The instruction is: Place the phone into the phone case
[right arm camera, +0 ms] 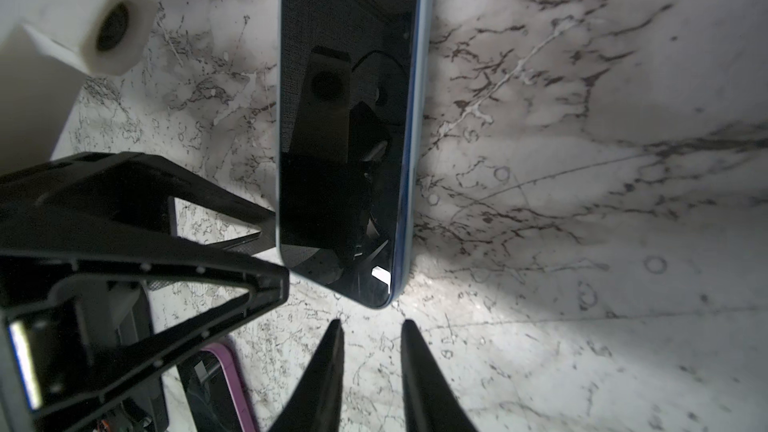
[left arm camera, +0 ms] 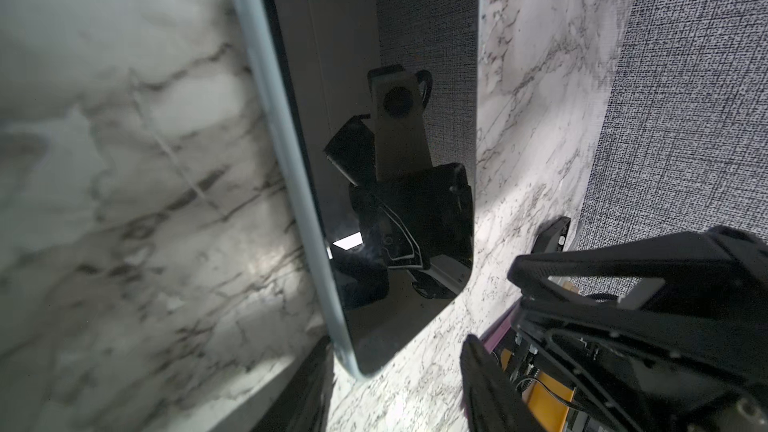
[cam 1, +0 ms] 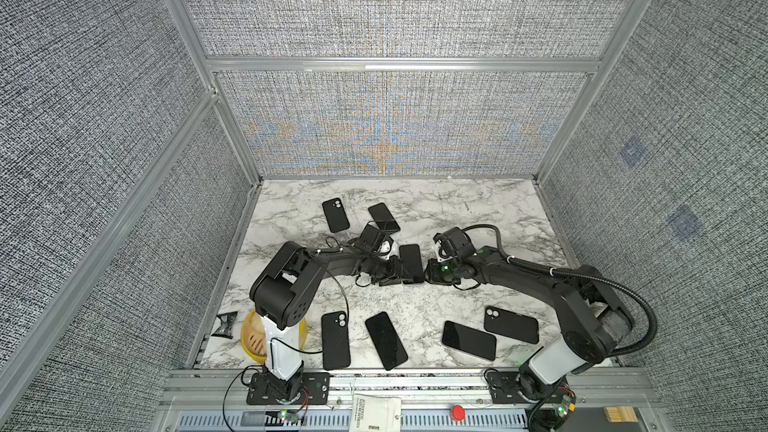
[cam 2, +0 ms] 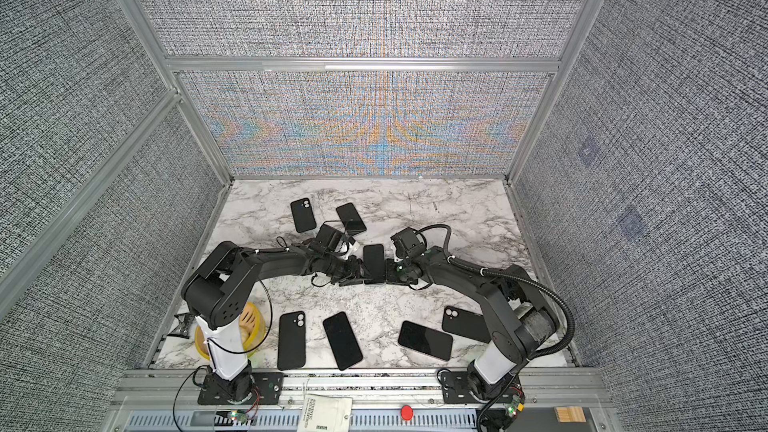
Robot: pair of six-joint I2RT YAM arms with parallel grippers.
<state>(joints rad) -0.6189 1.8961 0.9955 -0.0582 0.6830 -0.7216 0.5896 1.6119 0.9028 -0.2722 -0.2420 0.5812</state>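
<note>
Beside the phone (cam 1: 411, 263) on the worktop (cam 1: 478, 209), your left jaws and right jaws stand apart, clamping nothing. Fitting hasn't begun: a phone case (cam 1: 336, 215) lies well apart from it.

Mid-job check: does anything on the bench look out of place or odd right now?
One thing: a crumpled black scrap sits at the marble tabletop's left edge, beside the yellow bowl. It looks like neither phone nor case.

Blue-edged phone (cam 1: 411, 263) — screen up; central
</note>
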